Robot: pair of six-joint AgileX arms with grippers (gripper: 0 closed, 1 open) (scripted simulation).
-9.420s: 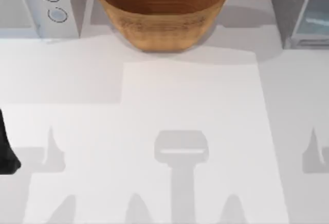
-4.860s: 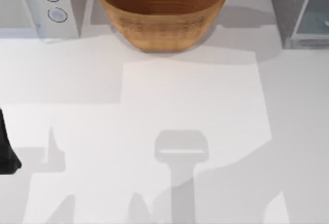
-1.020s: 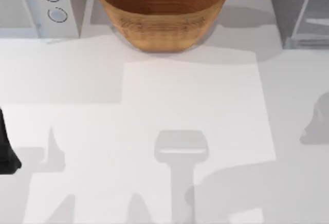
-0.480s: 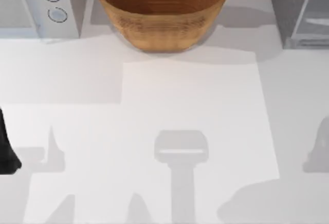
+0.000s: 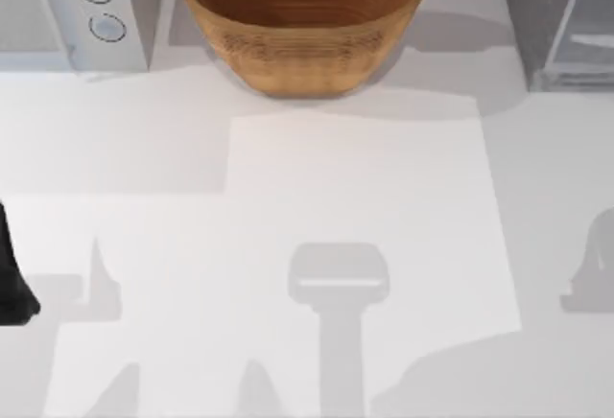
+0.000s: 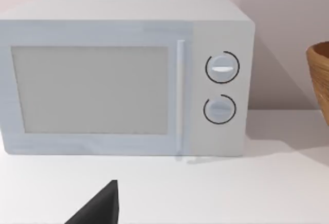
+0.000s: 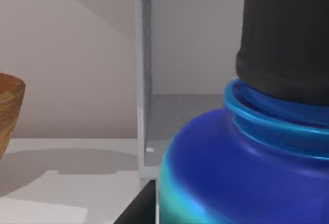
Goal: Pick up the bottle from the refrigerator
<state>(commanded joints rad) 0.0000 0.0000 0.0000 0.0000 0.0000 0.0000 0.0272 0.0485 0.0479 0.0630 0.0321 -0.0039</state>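
Since half a second ago the big arm shadow along the near edge of the worktop point(image 5: 288, 178) has spread toward the left, and the small shadow at the right edge has shifted a little; the basket, microwave and refrigerator sit as before. Top view: brown woven basket point(image 5: 303, 17) at far centre, light-grey microwave point(image 5: 72, 11) with two round knobs at far left, grey refrigerator point(image 5: 561, 20) with pale glass door at far right, all standing on the white worktop. Left arm parked at the left edge, a dark piece of it at the frame border; in the left wrist view a dark fingertip point(image 6: 100, 207) of the left pincer pokes in low, facing the microwave point(image 6: 126, 77) front, basket rim point(image 6: 320, 77) off to the side; cannot tell whether that pincer is apart or together. Right wrist view: the bottle point(image 7: 241, 172) looms very close to the camera, bright-blue body with a cyan tint low down, ridged neck, round black cap, upright. A dark bit of the right pincer point(image 7: 138, 206) sits just beside the bottle's lower body; contact not visible, finger state cannot be told. Behind the bottle the refrigerator point(image 7: 144, 80) frame edge and its interior, basket point(image 7: 9, 111) farther off.
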